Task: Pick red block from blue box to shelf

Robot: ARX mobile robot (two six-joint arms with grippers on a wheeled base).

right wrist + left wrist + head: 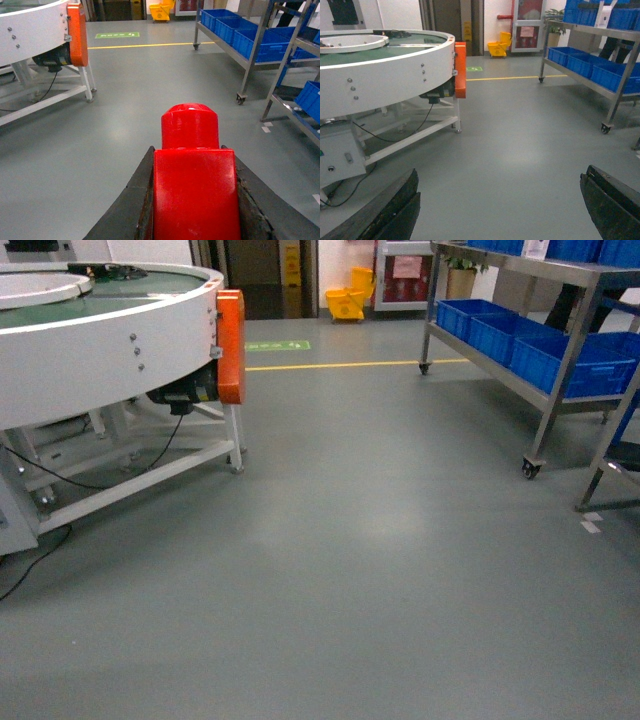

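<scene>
The red block (192, 185) fills the lower middle of the right wrist view, its round stud pointing forward. My right gripper (194, 150) is shut on it, a dark finger pressed against each side. My left gripper (500, 195) is open over bare grey floor, with nothing between its wide-apart fingers (395, 210). The shelf (560, 340) stands at the right of the head view, a silver steel rack on castors, and also shows as the shelf (250, 50) and the shelf (615, 85). The blue box is in view. Neither gripper shows in the head view.
Dark blue crates (560, 355) sit on the shelf's lower tier. A large white round conveyor machine (110, 340) with an orange end cover (230, 345) stands at the left on a white frame. A yellow mop bucket (348, 302) stands far back. A yellow floor line (350, 365) crosses ahead.
</scene>
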